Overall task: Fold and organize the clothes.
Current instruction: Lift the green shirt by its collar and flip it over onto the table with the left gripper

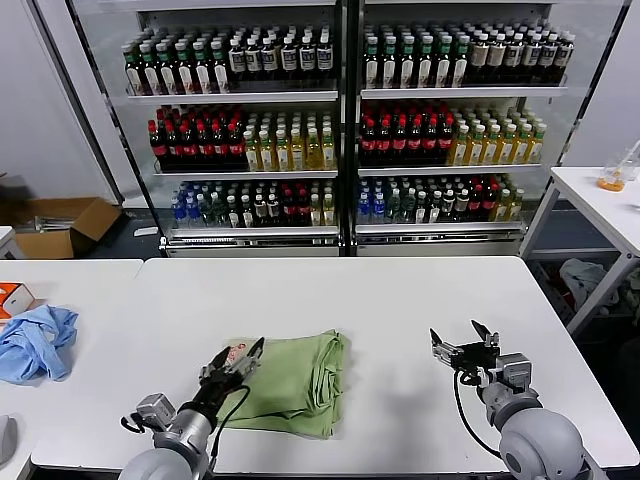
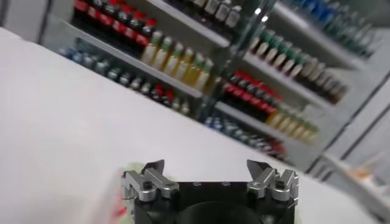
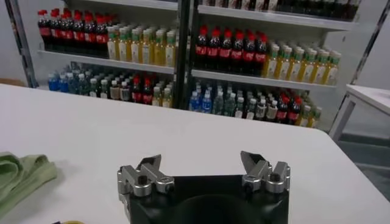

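Head view shows the green shirt [image 1: 295,383] folded into a rough rectangle on the white bench [image 1: 400,300], near the front edge and left of centre. Its long axis runs from the front edge toward the shelves [image 1: 340,130], and the layered fold edges face my right. A bit of red-pink print [image 1: 235,351] shows at its left side. My left pincer [image 1: 232,362] hovers over that left edge, fingers spread, pinching nothing. My right pincer [image 1: 465,343] hangs over bare bench, well apart from the shirt, also spread. A blue cloth [image 1: 35,342] lies far left.
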Available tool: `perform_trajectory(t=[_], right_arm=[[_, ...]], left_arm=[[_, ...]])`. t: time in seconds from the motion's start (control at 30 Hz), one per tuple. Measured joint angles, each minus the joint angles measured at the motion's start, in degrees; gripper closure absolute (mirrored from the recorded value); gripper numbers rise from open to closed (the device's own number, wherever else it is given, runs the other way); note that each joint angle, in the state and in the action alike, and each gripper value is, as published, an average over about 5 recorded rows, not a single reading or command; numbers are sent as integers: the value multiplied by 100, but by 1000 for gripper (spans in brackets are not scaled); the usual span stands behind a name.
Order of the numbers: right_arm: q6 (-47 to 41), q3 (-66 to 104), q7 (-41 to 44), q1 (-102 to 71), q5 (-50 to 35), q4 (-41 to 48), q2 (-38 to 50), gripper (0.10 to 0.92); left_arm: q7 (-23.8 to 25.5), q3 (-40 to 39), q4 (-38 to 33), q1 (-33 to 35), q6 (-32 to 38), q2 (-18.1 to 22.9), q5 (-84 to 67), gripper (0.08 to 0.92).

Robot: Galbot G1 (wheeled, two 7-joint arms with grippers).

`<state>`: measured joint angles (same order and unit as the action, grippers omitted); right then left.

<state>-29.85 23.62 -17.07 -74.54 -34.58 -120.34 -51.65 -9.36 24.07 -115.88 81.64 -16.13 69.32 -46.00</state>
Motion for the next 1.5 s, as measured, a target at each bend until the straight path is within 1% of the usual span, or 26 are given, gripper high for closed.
perform_trajectory(t=[0.23,0.4,0.73,0.8,0.93,1.5], right_arm=[[4,21,0,-17,-24,-8,32,203],[5,24,-1,-6,-29,-19,52,203],[1,29,-11,9,-32,-28,58,203],[-1,29,-13,10,-32,-31,57,203],[-3,29,-18,10,-32,-33,54,203],[16,47,-16,-5,-49,-32,71,203]], left_arm=[[-5,-15,332,-28,-33,-37,338,177],[-15,-2,431,-42,-142,-87,349,177],[-7,101,474,-35,-486,-147,-185,177],[-9,135,483,-45,-545,-157,-345,189],[-11,196,500,-63,-636,-131,-707,276],[72,390,577,-77,-758,120,-2047,770]])
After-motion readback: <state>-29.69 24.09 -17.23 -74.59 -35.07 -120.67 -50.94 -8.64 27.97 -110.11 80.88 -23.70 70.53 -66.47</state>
